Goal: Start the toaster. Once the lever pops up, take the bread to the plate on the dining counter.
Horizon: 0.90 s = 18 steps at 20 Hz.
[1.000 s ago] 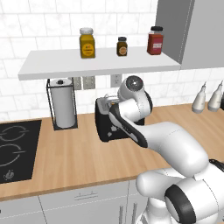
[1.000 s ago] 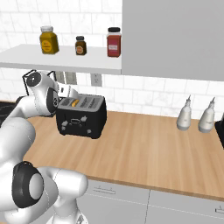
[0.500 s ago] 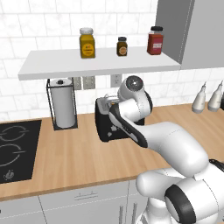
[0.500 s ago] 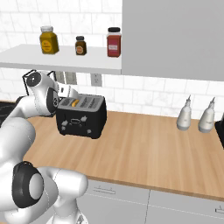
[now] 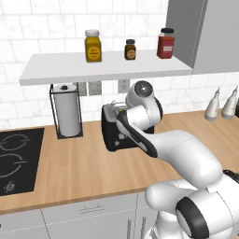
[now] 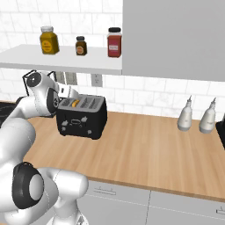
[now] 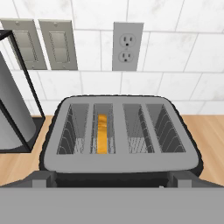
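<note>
White tile backs a wooden counter [image 6: 145,145] with a shelf [image 5: 102,67] of jars above it. Largest on the counter is the toaster [image 6: 82,117], black and boxy, set toward the back edge under the shelf, with a paper towel holder [image 5: 66,112] just beside it on the stove side and two pale bottles [image 6: 196,116] close together toward the far end. Seen from the hand, four slots run front to back, and the bread [image 7: 102,133] sits deep in the second slot from the towel-holder side, only its orange crust edge showing between the wire guides, so it looks lowered or not yet popped. Above the toaster's near edge the gripper [image 7: 112,181] hangs, jaws spread as wide as they go and holding nothing. The lever cannot be made out from these angles; judging by the task, either pressing it or waiting on it is the step in hand. To do it well, bring one fingertip squarely over the lever, push straight down along the toaster's front without shoving the body backward, and keep clear of the slots. Only once the slice stands proud should the jaws straddle its thin faces.
</note>
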Available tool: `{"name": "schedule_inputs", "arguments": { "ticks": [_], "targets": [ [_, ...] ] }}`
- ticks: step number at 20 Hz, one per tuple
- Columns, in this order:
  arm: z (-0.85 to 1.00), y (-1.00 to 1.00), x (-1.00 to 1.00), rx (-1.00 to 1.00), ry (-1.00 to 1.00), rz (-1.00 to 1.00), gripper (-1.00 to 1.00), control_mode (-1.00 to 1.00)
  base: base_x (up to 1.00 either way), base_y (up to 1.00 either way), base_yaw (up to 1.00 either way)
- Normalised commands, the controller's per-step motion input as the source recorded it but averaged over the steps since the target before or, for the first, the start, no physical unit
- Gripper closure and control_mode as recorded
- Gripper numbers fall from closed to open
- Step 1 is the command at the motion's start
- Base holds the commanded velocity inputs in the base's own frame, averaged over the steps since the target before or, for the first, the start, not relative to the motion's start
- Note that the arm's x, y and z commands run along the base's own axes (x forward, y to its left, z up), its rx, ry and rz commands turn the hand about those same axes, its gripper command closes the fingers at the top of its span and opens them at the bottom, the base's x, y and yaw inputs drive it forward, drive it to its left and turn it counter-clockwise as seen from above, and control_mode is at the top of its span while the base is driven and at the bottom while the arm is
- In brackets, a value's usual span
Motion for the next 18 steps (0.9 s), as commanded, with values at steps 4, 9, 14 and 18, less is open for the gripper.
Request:
{"name": "schedule_inputs", "arguments": {
  "ticks": [4, 9, 14, 18],
  "targets": [
    [0.00, 0.00, 0.00, 0.00, 0.00, 0.00, -1.00, -1.00, 0.00, 0.00, 0.00],
    [0.00, 0.00, 0.00, 0.00, 0.00, 0.00, -1.00, -1.00, 0.00, 0.00, 0.00],
    [0.00, 0.00, 0.00, 0.00, 0.00, 0.00, -1.00, -1.00, 0.00, 0.00, 0.00],
    [0.00, 0.00, 0.00, 0.00, 0.00, 0.00, -1.00, -1.00, 0.00, 0.00, 0.00]
  ]
}}
